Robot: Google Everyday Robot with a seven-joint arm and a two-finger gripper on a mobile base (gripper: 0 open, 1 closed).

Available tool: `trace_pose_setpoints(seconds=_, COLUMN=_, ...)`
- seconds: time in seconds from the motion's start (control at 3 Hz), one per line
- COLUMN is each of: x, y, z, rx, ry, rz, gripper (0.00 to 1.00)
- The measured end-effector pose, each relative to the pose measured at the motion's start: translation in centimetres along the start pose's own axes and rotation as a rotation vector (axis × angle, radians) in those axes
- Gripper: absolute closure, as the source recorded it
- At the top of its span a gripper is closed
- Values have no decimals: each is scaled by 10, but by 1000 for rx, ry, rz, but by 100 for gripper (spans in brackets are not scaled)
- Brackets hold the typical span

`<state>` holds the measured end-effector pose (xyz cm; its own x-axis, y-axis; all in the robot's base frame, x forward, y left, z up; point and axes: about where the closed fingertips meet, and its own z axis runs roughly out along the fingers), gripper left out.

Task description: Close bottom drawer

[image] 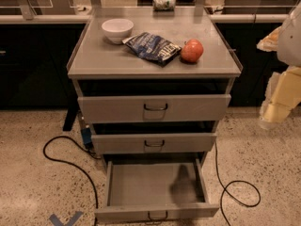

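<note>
The bottom drawer (157, 211) of the grey metal cabinet is pulled far out toward me. Its inside (154, 183) is bare, and a small dark wire loop handle (158, 215) sits at the centre of its front panel. My gripper (275, 111) hangs at the right edge of the view, beside the cabinet at about the height of the top drawer. It is well above and to the right of the bottom drawer and touches nothing.
The top drawer (154, 108) and middle drawer (154, 143) stand slightly out. The cabinet top (103, 60) holds a white bowl (117, 29), a blue chip bag (153, 47), a red apple (192, 51) and a can (164, 3). Black cables (70, 164) lie on the floor on both sides.
</note>
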<state>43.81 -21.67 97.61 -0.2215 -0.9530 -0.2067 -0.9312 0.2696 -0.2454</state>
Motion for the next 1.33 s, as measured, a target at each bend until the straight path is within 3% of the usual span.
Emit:
trace_pose_setpoints(seconds=0.67, x=0, y=6, z=10, rx=-2, ry=-4, rz=-27, gripper=0)
trace_pose_setpoints(seconds=1.0, x=-3, y=26, z=39, rx=-2, ry=-1, rz=-98, gripper=0)
trace_pose_setpoints(seconds=1.33, x=-18, y=69, z=79, rx=-5, ry=-56, rz=-191, gripper=0)
